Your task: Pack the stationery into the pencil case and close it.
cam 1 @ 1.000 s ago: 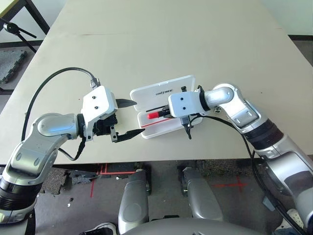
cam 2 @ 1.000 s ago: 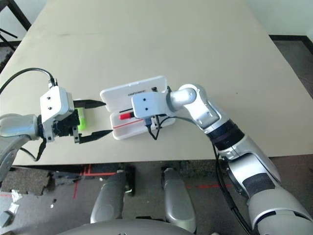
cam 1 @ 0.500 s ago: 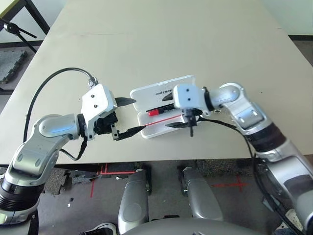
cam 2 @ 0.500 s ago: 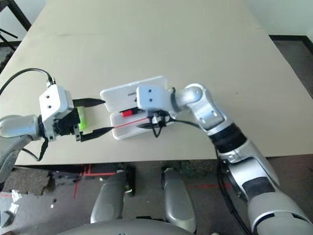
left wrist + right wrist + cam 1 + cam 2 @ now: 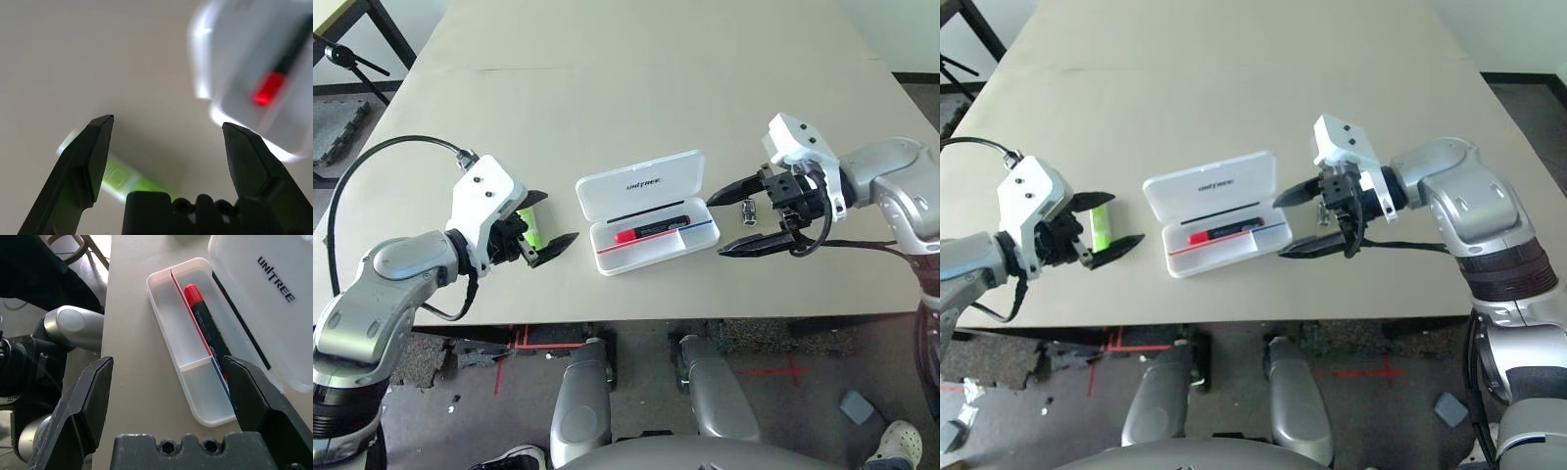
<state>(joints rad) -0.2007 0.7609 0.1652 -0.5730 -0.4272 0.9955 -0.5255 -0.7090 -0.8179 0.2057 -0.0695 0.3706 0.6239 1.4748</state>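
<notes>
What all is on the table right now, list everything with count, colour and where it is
Pencil case: one, white, open, lid folded back, near the table's front edge.
Marker: one, red and black, lying in the case's tray.
Highlighter: one, lime green, on the table left of the case, between the left gripper's fingers.
Clip-like piece: one, dark and silver, on the table right of the case.
Table: one, beige.
Left gripper: open.
Right gripper: open, empty.
</notes>
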